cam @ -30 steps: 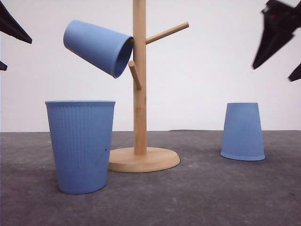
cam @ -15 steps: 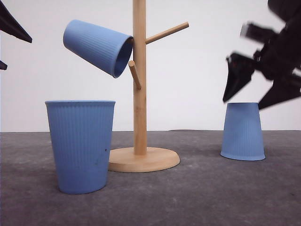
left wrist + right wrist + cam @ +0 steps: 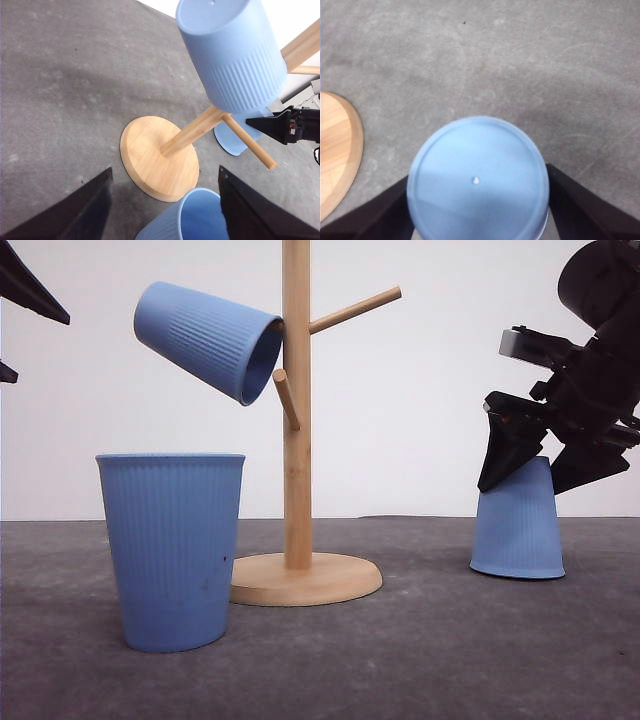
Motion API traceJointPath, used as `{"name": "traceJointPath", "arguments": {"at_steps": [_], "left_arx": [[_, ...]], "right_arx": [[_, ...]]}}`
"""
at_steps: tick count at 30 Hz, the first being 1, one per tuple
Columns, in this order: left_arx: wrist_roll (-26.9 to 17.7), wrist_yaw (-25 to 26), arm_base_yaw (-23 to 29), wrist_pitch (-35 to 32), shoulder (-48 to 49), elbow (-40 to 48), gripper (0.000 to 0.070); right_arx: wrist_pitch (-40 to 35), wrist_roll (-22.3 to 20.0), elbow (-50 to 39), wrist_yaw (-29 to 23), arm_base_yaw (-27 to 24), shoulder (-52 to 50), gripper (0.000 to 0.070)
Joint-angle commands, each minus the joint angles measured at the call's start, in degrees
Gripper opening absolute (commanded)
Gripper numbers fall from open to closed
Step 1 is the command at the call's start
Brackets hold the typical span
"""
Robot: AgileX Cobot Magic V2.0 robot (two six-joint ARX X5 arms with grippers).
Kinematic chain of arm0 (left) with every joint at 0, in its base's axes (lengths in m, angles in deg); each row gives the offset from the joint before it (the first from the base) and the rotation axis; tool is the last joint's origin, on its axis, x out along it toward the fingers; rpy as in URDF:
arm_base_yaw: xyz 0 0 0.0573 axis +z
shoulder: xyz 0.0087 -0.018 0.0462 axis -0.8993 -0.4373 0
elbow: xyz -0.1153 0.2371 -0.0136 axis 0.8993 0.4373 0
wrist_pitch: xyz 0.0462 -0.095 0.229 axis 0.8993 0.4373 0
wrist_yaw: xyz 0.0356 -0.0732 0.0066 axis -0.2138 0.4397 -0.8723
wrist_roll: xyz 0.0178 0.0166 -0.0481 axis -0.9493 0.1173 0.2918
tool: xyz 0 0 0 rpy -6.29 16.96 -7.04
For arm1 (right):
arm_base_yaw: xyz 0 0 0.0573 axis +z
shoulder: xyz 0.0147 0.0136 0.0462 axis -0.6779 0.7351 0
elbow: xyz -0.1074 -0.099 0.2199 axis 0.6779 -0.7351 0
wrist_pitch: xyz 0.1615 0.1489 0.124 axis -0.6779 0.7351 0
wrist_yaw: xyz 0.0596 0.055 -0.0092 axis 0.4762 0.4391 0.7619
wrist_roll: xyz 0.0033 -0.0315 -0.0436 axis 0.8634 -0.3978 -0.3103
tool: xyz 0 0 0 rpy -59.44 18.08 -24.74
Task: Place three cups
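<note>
While one cup hangs on the wooden rack, two of the three stand on the desk: an upright cup and an upturned cup. Right fingers straddle the upturned one, apart; left fingers spread wide.

A staged test bench in a lab or studio rather than a home: a bare dark grey worktop runs to a plain white backdrop (no furniture, no clutter), and the props are sparse, a wooden mug tree with matching blue cups, worked by black robot arms
</note>
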Motion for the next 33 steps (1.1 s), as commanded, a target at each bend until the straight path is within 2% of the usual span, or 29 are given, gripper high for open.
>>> {"name": "traceJointPath", "arguments": {"at_steps": [1, 9, 11, 16, 19, 21, 25, 29, 33], "left_arx": [[0.06, -0.09, 0.00, -0.65, -0.22, -0.48, 0.0383], [0.69, -0.08, -0.01, -0.66, -0.22, -0.48, 0.0383], [1.23, -0.07, -0.02, -0.66, -0.22, -0.48, 0.0383], [1.30, -0.10, 0.00, -0.69, -0.22, -0.48, 0.0383], [1.28, -0.11, 0.00, -0.95, -0.22, -0.48, 0.0383], [1.30, -0.09, 0.00, -1.36, -0.22, -0.48, 0.0383], [1.32, -0.10, 0.00, -2.15, -0.22, -0.48, 0.0383], [1.32, -0.08, -0.01, -2.42, -0.22, -0.48, 0.0383], [1.32, -0.08, 0.00, -2.43, -0.22, -0.48, 0.0383]], "right_arx": [[1.51, 0.31, 0.81, 2.15, 0.09, -0.17, 0.0359], [9.95, -0.58, 0.76, 5.39, -1.68, -11.30, 0.0360], [11.11, -0.58, 0.37, 7.85, -2.81, -14.81, 0.0360], [10.87, -0.41, -5.70, 13.28, -6.40, -25.91, 0.0359], [10.61, 2.53, -10.41, 16.77, -9.47, -32.51, 0.0359], [10.48, 6.37, -12.75, 19.69, -12.05, -36.06, 0.0359], [8.85, 18.50, -13.99, 26.86, -16.83, -39.66, 0.0360], [-1.49, 35.57, -13.94, 34.41, -18.84, -39.06, 0.0360], [-15.17, 47.50, -13.88, 37.93, -17.85, -36.62, 0.0360]]}}
